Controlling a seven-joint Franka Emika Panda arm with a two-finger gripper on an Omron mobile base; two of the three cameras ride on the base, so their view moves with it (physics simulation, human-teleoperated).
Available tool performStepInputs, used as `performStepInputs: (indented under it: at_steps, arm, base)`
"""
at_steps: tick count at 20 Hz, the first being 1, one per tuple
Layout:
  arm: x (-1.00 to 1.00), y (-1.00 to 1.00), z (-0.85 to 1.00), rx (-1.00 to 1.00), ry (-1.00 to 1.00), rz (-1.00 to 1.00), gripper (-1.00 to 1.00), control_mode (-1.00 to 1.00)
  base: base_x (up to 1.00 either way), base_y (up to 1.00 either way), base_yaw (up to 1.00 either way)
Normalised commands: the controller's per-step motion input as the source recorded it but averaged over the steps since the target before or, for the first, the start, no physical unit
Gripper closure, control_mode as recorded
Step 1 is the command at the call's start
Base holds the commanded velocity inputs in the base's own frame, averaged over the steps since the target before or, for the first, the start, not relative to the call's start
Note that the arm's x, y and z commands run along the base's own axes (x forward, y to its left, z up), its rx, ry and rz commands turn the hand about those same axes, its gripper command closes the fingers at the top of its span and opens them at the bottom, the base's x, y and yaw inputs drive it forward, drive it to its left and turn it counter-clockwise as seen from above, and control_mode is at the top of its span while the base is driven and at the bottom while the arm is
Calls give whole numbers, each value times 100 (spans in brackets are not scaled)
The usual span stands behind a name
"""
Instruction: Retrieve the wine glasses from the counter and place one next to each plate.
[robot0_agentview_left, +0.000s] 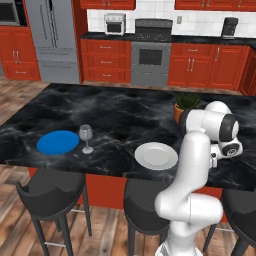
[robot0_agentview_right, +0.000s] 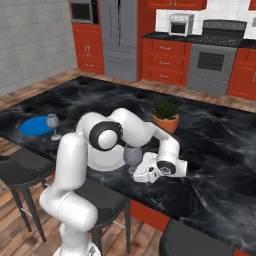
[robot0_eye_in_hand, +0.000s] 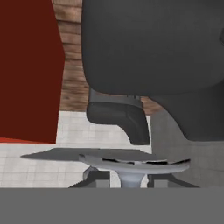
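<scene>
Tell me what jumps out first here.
The white arm folded low over the black marble island, its end effector at the stem of a smoky wine glass beside the white plate. Further left, the other wine glass stands upright next to the blue plate. A potted plant sits behind the arm.

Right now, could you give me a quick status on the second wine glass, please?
Fingers closed on second wine glass, beside white plate. First glass standing by blue plate. Potted plant behind, clear.
</scene>
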Motion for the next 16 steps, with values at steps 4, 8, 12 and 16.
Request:
performStepInputs:
  at_steps: [4, 8, 12, 16]
  arm:
    - [38, 4, -29, 0, 0, 0, 100, -100]
    - [33, 0, -27, 0, 0, 0, 100, -100]
    - [17, 1, -22, 0, 0, 0, -100, -100]
    - [0, 0, -3, 0, 1, 0, -100, -100]
  base:
    - [0, 0, 0]
    - [0, 0, 0]
    - [0, 0, 0]
    - [0, 0, 0]
